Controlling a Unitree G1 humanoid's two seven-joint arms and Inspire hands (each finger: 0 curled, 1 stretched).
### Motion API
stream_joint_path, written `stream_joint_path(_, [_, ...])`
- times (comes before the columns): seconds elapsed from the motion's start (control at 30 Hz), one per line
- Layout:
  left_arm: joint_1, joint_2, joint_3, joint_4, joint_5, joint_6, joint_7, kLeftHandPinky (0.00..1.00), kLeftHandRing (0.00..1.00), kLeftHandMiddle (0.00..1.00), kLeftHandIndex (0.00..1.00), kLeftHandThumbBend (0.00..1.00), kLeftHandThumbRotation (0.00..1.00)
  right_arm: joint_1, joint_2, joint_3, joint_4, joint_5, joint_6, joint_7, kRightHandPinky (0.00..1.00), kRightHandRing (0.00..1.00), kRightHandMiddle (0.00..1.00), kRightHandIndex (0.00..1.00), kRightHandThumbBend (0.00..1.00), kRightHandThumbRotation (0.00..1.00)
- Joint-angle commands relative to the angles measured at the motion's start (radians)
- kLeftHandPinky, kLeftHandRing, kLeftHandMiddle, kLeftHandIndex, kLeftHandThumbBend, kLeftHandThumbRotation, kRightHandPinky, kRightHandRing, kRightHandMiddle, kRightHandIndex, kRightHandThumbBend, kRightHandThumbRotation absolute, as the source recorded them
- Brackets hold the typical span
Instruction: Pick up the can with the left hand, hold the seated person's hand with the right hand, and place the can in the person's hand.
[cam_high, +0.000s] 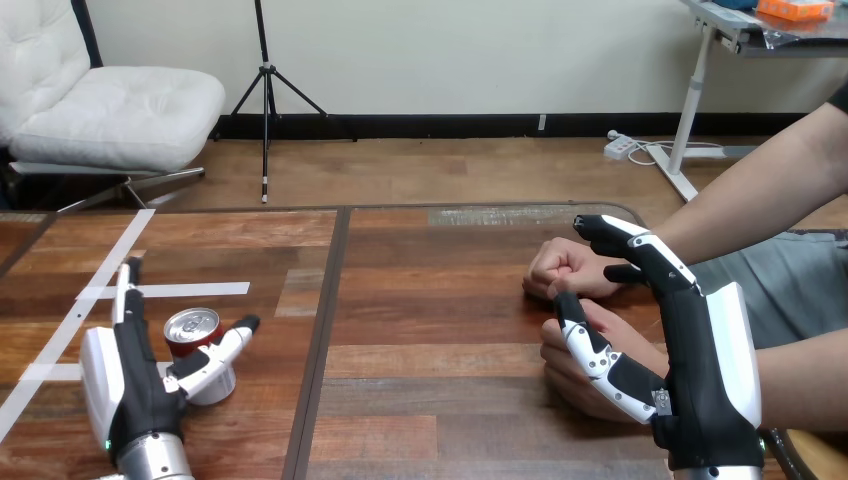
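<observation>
Can (192, 328) stands upright, top up, near white tape (180, 290) on the table (430, 330). Left hand (130, 385) is spread wide, thumb perhaps touching it. Right hand (700, 360) hangs straight-fingered over the person's hands (565, 268).

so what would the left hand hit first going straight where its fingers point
Likely nothing: the left hand points away across the table, where only flat white tape lies. The can stands beside its fingers, toward the thumb.
</observation>
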Motion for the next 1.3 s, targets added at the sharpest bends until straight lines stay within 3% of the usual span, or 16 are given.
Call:
stream_joint_path(0.0, [-0.061, 0.002, -0.003, 0.005, -0.003, -0.038, 0.025, 0.89, 0.94, 0.96, 0.96, 0.83, 0.19, -0.059, 0.005, -0.015, -0.048, 0.004, -0.008, -0.011, 0.69, 0.77, 0.78, 0.75, 0.35, 0.0])
stream_joint_path(0.23, [-0.064, 0.002, -0.001, 0.011, -0.013, -0.053, 0.032, 0.92, 0.96, 0.97, 0.97, 0.81, 0.19, -0.059, 0.005, -0.014, -0.048, 0.009, -0.007, -0.007, 0.69, 0.77, 0.78, 0.75, 0.35, 0.0])
stream_joint_path(0.6, [-0.07, 0.005, -0.002, 0.014, -0.018, -0.033, 0.032, 0.91, 0.94, 0.96, 0.96, 0.81, 0.2, -0.06, 0.003, -0.014, -0.045, 0.004, -0.009, -0.009, 0.7, 0.77, 0.78, 0.75, 0.35, 0.0])
stream_joint_path(1.27, [-0.14, 0.03, -0.012, 0.117, -0.04, 0.051, -0.052, 0.87, 0.92, 0.94, 0.96, 0.81, 0.21, -0.054, 0.003, -0.014, -0.057, 0.006, 0.002, -0.001, 0.7, 0.77, 0.78, 0.75, 0.35, 0.01])
